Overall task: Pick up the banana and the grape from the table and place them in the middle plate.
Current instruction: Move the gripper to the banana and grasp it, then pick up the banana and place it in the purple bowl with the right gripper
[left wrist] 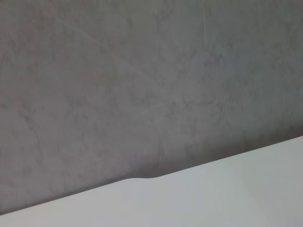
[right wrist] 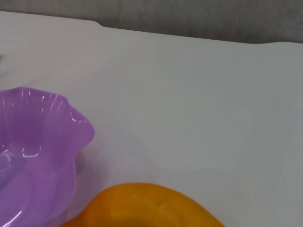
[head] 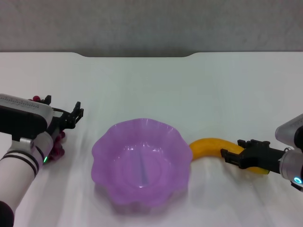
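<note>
The banana (head: 208, 146) lies on the surface (head: 189, 90) just right of the middle plate (head: 140, 163), which holds nothing yet. My right pincer (head: 226, 153) is at its far half; it is mostly open. I'd grip mid-body, lift clear of the scalloped rim. The grape (head: 57, 147) sits under my left pincer (head: 75, 113), grip unclear.

Bright even light, soft shadow under middle plate (head: 140, 163), glare on rim, banana (right wrist: 142, 208) blurred (rt wrist)
</note>
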{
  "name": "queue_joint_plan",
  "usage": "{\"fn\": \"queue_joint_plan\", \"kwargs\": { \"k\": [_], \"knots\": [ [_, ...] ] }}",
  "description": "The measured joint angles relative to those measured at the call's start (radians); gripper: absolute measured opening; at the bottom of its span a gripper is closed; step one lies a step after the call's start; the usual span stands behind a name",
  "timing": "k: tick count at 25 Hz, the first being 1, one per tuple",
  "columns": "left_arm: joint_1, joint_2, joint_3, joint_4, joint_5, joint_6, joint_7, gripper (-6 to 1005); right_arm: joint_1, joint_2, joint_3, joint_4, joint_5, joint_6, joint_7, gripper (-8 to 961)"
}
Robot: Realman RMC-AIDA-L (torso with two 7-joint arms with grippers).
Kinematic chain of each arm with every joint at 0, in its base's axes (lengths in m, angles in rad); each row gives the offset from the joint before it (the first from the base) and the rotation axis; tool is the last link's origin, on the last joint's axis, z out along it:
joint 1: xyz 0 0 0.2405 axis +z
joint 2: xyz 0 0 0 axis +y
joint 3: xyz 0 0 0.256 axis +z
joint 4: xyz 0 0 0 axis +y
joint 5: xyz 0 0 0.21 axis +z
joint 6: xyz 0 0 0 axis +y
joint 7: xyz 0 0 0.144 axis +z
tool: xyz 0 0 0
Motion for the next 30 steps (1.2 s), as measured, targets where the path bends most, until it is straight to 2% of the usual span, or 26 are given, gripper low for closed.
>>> {"fn": "queue_joint_plan", "kwargs": {
  "k": [18,21,30],
  "knots": [
    [0.016,0.001,0.000,-0.026,0.000,0.001,0.023,830,-0.006,0.000,0.000,-0.004,-0.001,0.000,0.001,593],
    [0.016,0.000,0.000,-0.026,0.000,0.001,0.023,830,-0.006,0.000,0.000,-0.004,-0.001,0.000,0.001,507],
    [0.018,0.000,0.000,-0.026,0.000,0.002,0.024,829,-0.010,-0.003,0.032,-0.018,0.004,0.000,0.000,502]
  ]
}}
